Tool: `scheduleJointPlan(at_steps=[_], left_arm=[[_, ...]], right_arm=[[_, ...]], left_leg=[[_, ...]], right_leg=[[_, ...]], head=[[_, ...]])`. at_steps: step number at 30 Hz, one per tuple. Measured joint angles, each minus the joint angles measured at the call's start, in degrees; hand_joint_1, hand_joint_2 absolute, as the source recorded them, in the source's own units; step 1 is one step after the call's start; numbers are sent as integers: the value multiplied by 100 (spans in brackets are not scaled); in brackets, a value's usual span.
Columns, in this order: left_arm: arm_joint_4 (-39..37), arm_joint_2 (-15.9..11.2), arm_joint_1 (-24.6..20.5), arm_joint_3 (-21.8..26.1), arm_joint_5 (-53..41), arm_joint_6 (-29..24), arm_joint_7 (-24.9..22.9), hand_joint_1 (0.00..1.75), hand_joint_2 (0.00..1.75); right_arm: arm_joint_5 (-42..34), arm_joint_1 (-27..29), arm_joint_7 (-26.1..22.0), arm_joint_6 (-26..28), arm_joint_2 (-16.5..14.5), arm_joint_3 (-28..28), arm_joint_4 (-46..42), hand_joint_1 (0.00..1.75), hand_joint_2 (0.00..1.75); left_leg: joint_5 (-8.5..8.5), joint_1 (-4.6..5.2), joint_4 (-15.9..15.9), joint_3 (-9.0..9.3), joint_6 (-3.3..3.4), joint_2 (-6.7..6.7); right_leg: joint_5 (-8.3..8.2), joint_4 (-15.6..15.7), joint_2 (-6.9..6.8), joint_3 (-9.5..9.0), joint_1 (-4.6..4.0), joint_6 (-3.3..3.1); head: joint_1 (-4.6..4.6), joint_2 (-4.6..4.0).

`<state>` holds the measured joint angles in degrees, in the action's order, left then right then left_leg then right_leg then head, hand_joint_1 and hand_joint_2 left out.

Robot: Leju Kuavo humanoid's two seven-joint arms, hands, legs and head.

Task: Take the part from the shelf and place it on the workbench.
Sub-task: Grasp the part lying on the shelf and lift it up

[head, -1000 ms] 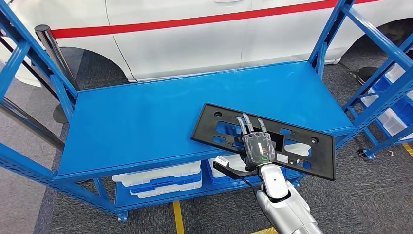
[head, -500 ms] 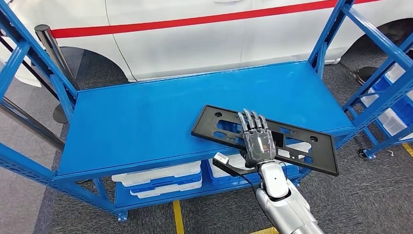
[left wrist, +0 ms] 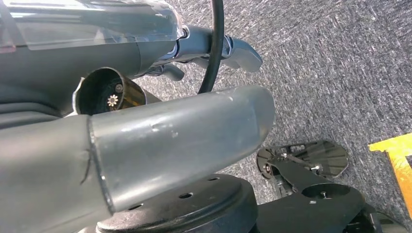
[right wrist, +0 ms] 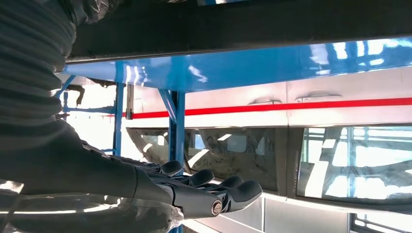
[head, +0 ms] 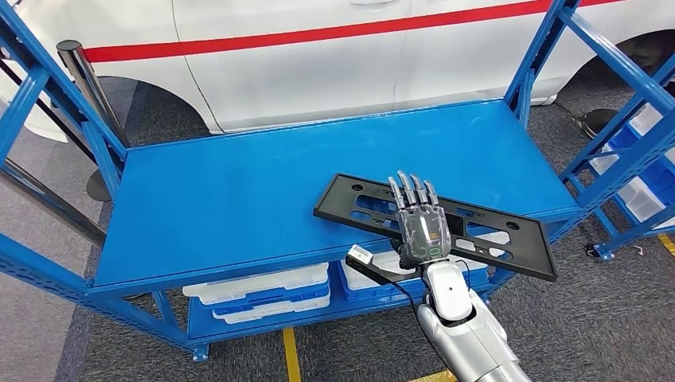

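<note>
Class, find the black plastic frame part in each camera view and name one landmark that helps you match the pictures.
Head view: the black frame part lies on the blue workbench, its right end overhanging the front edge, under the right hand.
Left wrist view: not in it.
Right wrist view: the dark band beside the hand.
Shared landmark: the white car's red stripe.
</note>
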<state>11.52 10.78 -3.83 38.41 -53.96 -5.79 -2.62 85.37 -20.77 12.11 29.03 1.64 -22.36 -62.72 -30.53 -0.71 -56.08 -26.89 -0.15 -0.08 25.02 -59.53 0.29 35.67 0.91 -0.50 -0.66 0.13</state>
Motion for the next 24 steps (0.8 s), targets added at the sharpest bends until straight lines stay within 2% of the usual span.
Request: scheduleJointPlan(at_steps=[10,17,24], left_arm=[[0,0,2,4,-24,0,-11,0,0],[0,0,3,22,-52,0,-22,0,0],[0,0,3,93,-63,-2,-28,0,0]], right_arm=[[2,0,5,-75,0,0,-64,0,175],[-143,-70,177,-650,3,-1,-37,0,175],[-234,-169,233,-832,4,-14,68,0,175]], left_leg=[[0,0,0,0,0,0],[0,0,0,-1,0,0],[0,0,0,-1,0,0]], right_leg=[[0,0,0,0,0,0],[0,0,0,0,0,0],[0,0,0,0,0,0]], head=[[0,0],[0,0],[0,0]])
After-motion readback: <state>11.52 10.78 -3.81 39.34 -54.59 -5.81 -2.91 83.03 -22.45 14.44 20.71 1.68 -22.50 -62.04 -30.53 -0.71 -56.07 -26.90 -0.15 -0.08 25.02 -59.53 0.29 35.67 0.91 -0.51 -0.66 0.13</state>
